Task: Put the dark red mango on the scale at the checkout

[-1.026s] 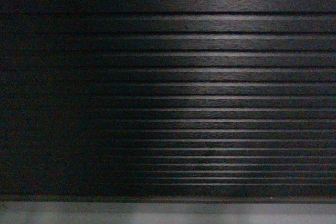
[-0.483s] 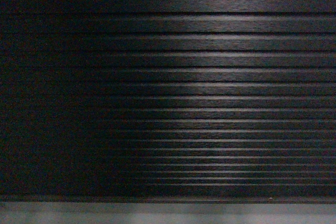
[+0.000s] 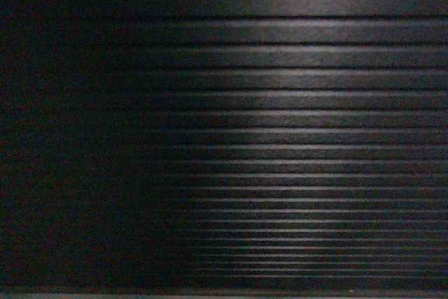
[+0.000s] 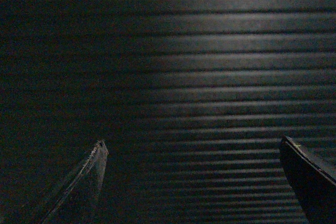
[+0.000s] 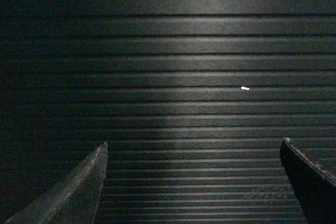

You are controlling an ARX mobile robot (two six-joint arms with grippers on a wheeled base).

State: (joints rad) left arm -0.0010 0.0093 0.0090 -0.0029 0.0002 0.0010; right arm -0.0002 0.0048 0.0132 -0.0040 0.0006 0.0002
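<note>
- I find the ribbed front panel of the checkout [image 3: 280, 103] filling all three views; the counter top is not in sight.
- The dark red mango and the scale appear in no view. I cannot say where either one sits; neither lies between or ahead of either pair of fingers.
- Left gripper [image 4: 191, 182]: fingers [image 4: 92, 182] stand wide apart, with only ribbed panel showing between them. They hold nothing and, as far as I can tell, touch nothing.
- Right gripper [image 5: 191, 182]: fingers [image 5: 86, 182] likewise wide apart and empty. A small white speck [image 5: 245, 88] shows on the panel above and ahead of the tips; I cannot identify it.
- Handling judgement: a mango should be moderately heavy, firm but bruisable, with smooth skin that may slip. I would take it across its narrower middle, closing gently with fingers on opposite flanks.
- Progress judgement: the fruit is not yet in hand, and the cameras must rise before I can locate it.
</note>
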